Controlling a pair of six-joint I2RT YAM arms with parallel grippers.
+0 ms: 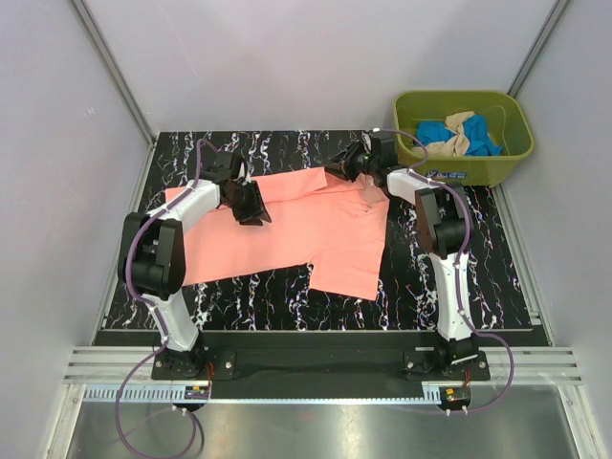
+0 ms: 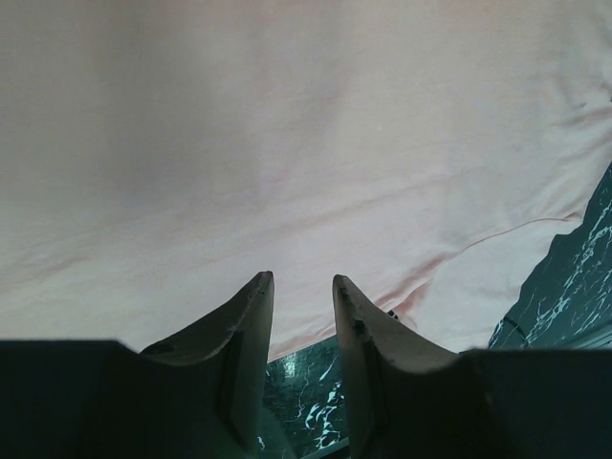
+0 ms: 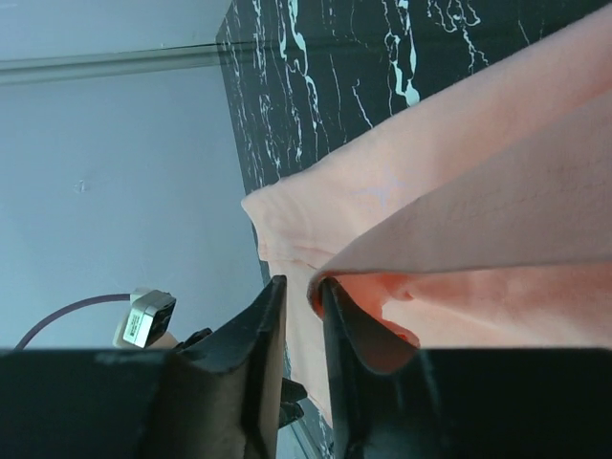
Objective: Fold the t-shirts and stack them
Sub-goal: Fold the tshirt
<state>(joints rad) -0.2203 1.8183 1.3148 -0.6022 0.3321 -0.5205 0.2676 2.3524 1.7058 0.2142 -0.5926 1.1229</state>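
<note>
While both pincers sit at its far side, the salmon-pink t-shirt lies spread on the worktop

Where the overhead view gives the whole garment, lying open across the middle of the black marbled surface, the wrist views give only the cloth right at the fingers. From above, the left pincer hovers above the shirt's far left part. The right pincer sits at its far edge near the collar. How wide either one stands cannot be read from there.

The left wrist view answers for one. Its fingers stand a little apart, tips at the pale cloth. The hem and a strip of dark worktop show in the gap, and no cloth is visibly nipped.

The right wrist view answers for the other. Its two fingers are slightly apart at a fold of the salmon cloth, which rises away from them above the worktop's edge.

Only the overhead view takes in the olive-green tub at the far right corner, close beside the shirt. A blue t-shirt and a beige t-shirt are bundled together inside it.
</note>
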